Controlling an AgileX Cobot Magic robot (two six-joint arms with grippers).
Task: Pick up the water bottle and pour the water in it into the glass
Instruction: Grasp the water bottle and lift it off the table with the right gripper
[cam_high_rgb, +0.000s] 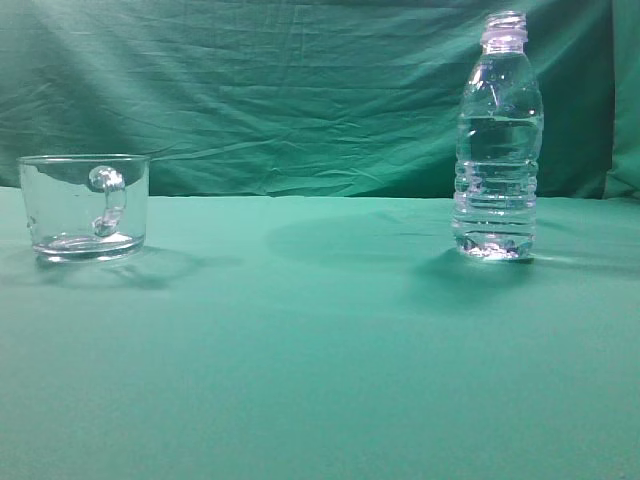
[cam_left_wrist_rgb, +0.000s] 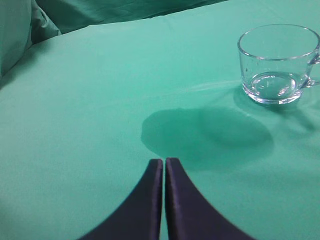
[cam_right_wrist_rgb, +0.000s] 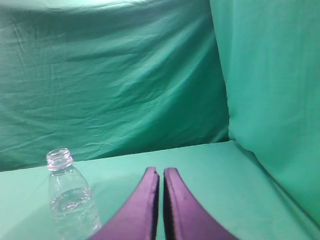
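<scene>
The water bottle (cam_high_rgb: 498, 140), clear plastic and capless, stands upright at the right of the exterior view, with water (cam_high_rgb: 497, 185) up to about its shoulder. It also shows at the lower left of the right wrist view (cam_right_wrist_rgb: 70, 200). The glass (cam_high_rgb: 85, 205), a short clear mug with a handle, stands at the left and looks empty; it sits at the upper right of the left wrist view (cam_left_wrist_rgb: 277, 62). My left gripper (cam_left_wrist_rgb: 164, 161) is shut and empty above the cloth, short of the glass. My right gripper (cam_right_wrist_rgb: 161, 171) is shut and empty, to the right of the bottle. Neither gripper shows in the exterior view.
A green cloth (cam_high_rgb: 320, 350) covers the table, and a green curtain (cam_high_rgb: 280, 90) hangs behind it. In the right wrist view the curtain (cam_right_wrist_rgb: 270, 75) also closes off the right side.
</scene>
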